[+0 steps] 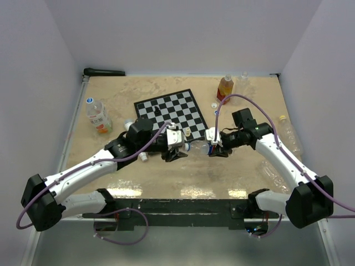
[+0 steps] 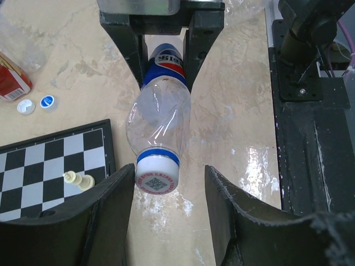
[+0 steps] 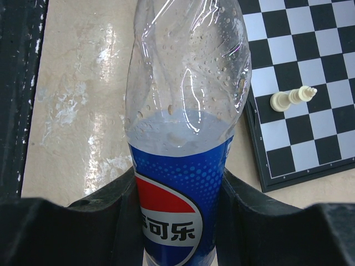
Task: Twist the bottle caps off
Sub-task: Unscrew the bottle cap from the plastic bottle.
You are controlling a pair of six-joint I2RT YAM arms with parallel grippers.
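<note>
Bottle (image 2: 160, 119) is at mid-surface, just off the chessboard's (image 2: 50, 160) near edge. Its long axis runs left-right between the two arms (lifted off the surface (image 2: 244, 111)). Right gripper (image 3: 177, 191) pinches the blue label end, with a finger pressed on each side. White cap (image 2: 157, 176) points straight at the left gripper (image 2: 169, 173), which is the nearer one and the only one placed to turn it. The left gripper's jaws are spread and straddle the cap. One finger touches or nearly touches it and there is a clear gap at the other, so no pinch yet. Next move, my call: close on the cap, then twist about the bottle's axis, since cap and approach look lined up. Room: bare surface toward the near edge. On the far side the chessboard sits just beside the gripper, with a cream chess piece (image 2: 77, 180) standing on it. Bottle wall is crumpled and soft and may twist along with the cap.
</note>
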